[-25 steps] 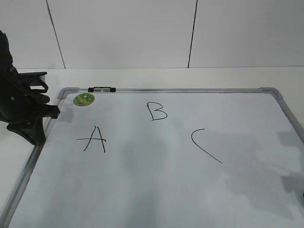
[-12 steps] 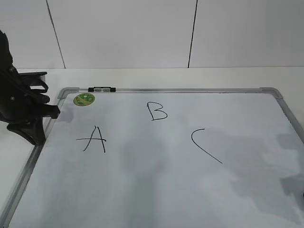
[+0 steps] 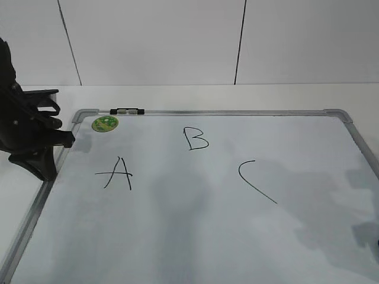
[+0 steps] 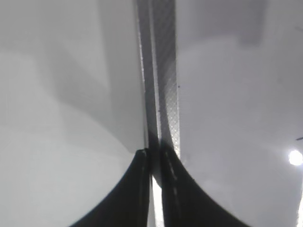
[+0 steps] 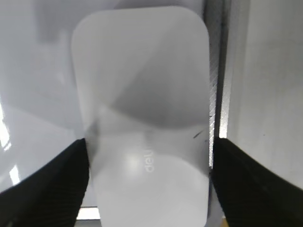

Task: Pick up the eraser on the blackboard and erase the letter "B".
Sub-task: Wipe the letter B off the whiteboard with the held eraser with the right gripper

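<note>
The blackboard (image 3: 195, 231) is a white board with a grey frame, lying flat. The letter "B" (image 3: 195, 138) stands at its upper middle, whole. The eraser (image 5: 142, 94) shows only in the right wrist view, a white rounded block lying next to the board's frame strip (image 5: 218, 71). My right gripper (image 5: 149, 151) is open, one black finger on each side of the eraser, with thin gaps. It is outside the exterior view. My left gripper (image 3: 66, 140) is shut and empty at the board's left edge, over the frame (image 4: 163, 71).
A black "A" (image 3: 115, 173) and a "C"-like curve (image 3: 254, 180) flank the B lower down. A round green magnet (image 3: 105, 123) and a black clip (image 3: 127, 110) sit at the top left corner. A white wall stands behind the table.
The grey shadow on the right part of the board has shrunk and drawn toward the lower right corner. The left arm has not moved.
</note>
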